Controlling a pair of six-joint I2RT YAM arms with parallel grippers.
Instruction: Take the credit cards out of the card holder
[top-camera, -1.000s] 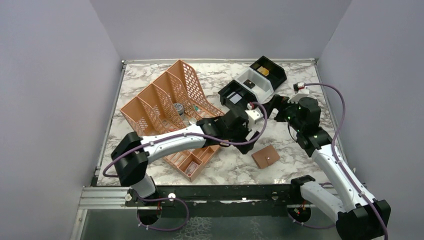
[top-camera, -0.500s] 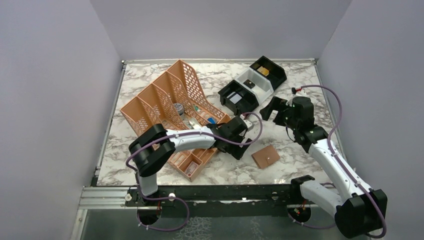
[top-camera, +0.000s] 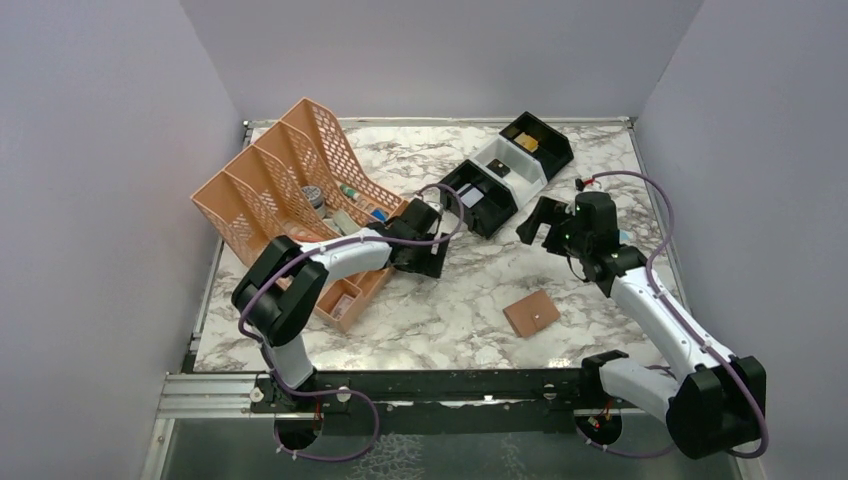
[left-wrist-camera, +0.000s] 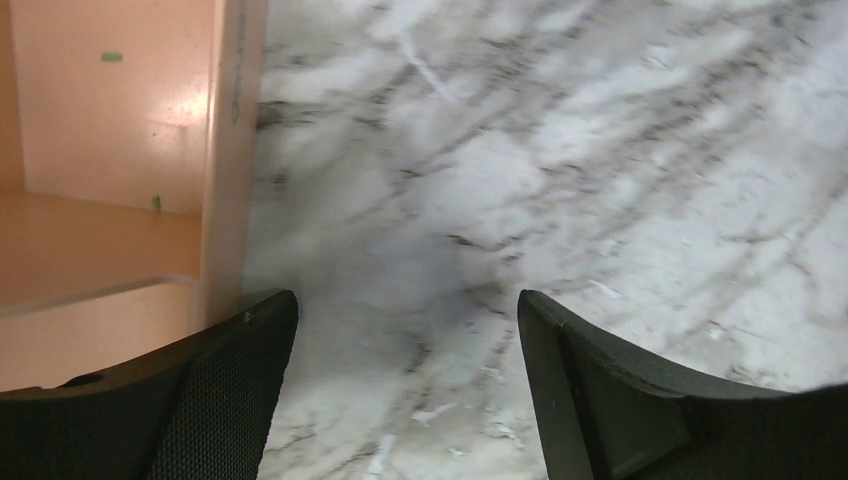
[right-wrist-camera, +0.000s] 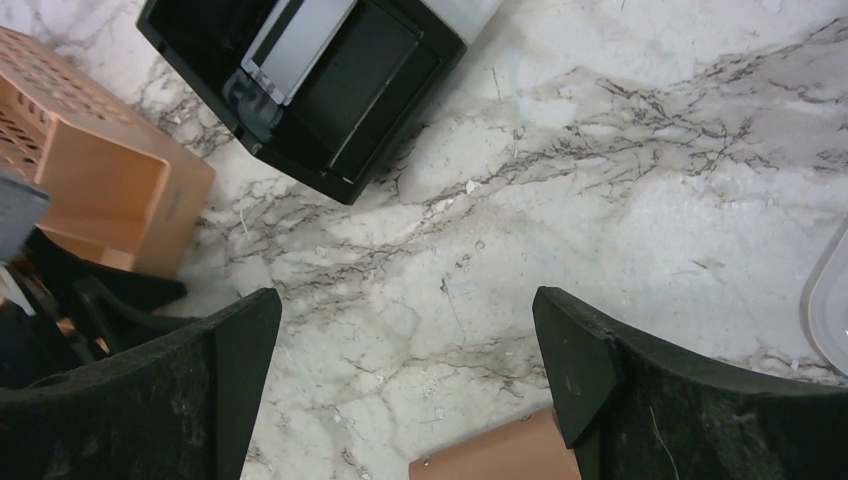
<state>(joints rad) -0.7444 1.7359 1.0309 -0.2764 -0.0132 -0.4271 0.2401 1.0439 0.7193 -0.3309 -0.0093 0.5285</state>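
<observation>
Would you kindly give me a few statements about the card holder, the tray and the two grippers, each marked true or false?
1. The card holder lies closed on the table, touched by neither gripper. True.
2. The right gripper is shut on the card holder. False: it is open and empty, above bare marble.
3. A greyish-silver card lies in a black end compartment of the tray. True.
4. The left gripper holds a black card. False: it is open and empty, beside the orange organizer.
</observation>
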